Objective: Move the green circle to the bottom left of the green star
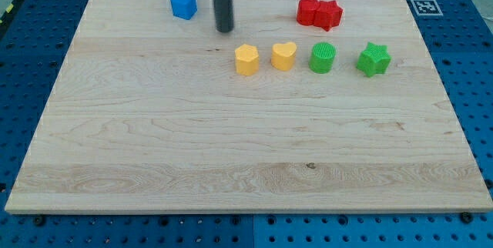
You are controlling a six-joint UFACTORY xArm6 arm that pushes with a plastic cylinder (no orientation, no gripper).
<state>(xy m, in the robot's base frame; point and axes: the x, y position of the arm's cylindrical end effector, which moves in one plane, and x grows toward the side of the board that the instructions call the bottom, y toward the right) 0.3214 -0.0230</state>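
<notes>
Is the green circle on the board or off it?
On: the green circle sits on the board, left of the green star.

The green circle (323, 57), a ribbed round block, sits flat on the counter (231, 155) toward the view's upper right, near but not touching the green star (373, 59) at its right, level with it.

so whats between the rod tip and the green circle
In the camera view, the yellow heart sits on the line from my tip to the green circle; the yellow hexagon-like block lies just below that line.
</notes>
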